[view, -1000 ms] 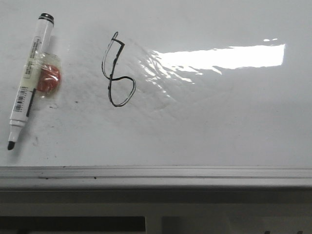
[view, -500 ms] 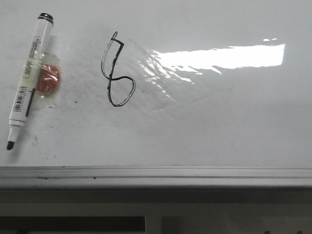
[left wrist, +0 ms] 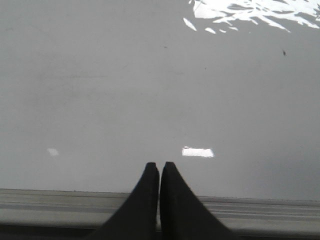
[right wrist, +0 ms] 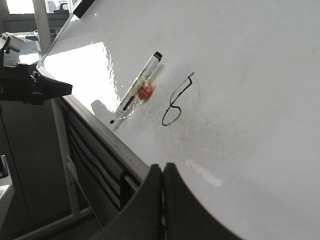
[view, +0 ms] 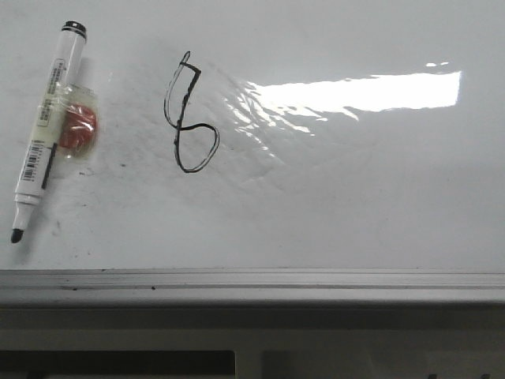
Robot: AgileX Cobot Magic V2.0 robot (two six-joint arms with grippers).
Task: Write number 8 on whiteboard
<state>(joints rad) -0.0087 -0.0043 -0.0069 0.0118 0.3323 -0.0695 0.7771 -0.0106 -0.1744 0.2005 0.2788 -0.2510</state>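
1. You see the thin black hand-drawn number 8 (view: 189, 114) on the large glossy white whiteboard (view: 355, 197), left of the bright glare patch (view: 355, 93).
2. Your white uncapped marker (view: 46, 130) lies left of it, an orange-red blob (view: 77, 129) taped to its side.
3. Your left gripper (left wrist: 159, 167) is clenched on nothing over the pale grey ledge (left wrist: 60, 202).
4. Your right gripper (right wrist: 162, 170) is likewise closed and empty.

Uncapped white marker (view: 46, 130), tip toward the front edge, red-orange lump (view: 77, 128) taped alongside.
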